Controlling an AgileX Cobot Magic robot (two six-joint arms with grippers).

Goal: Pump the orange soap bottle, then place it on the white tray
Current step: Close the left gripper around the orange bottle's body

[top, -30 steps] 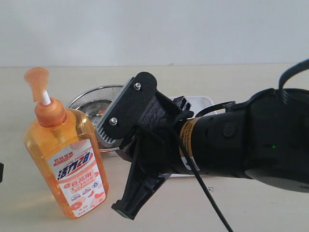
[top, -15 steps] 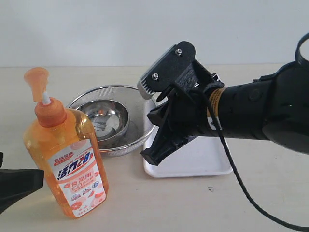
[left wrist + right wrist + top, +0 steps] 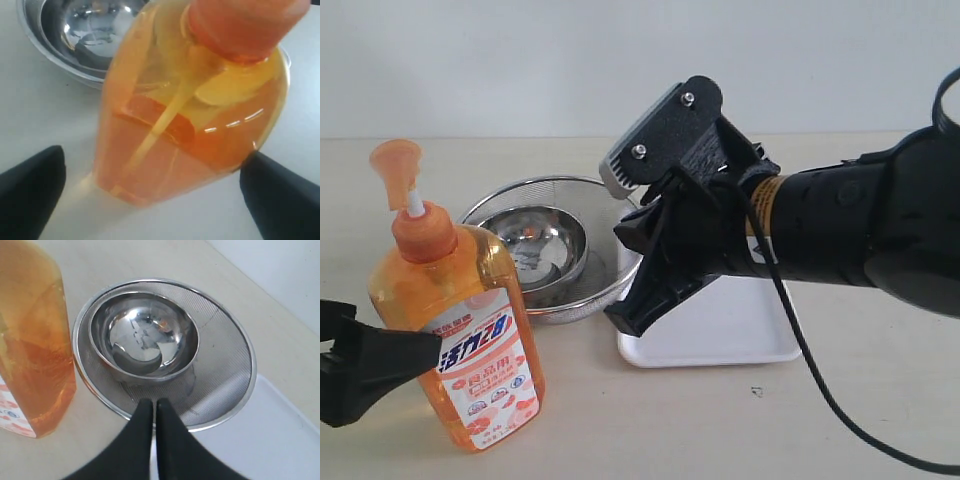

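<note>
The tall clear-orange soap bottle stands upright at the near left of the beige table, off the flat white rectangular tray to its right. My left gripper has pushed in since half a second ago, and its spread fingers now flank the bottle without gripping it. The round steel mesh strainer sits between bottle and tray. My right gripper hovers above the strainer's right rim, pinched together on nothing after shifting sideways and slightly up.

Matte black throughout. Just behind the right gripper, an amber band; above it, a black plate with two silver screws and a grey ribbed edge; trailing behind it, a thin black cable.
</note>
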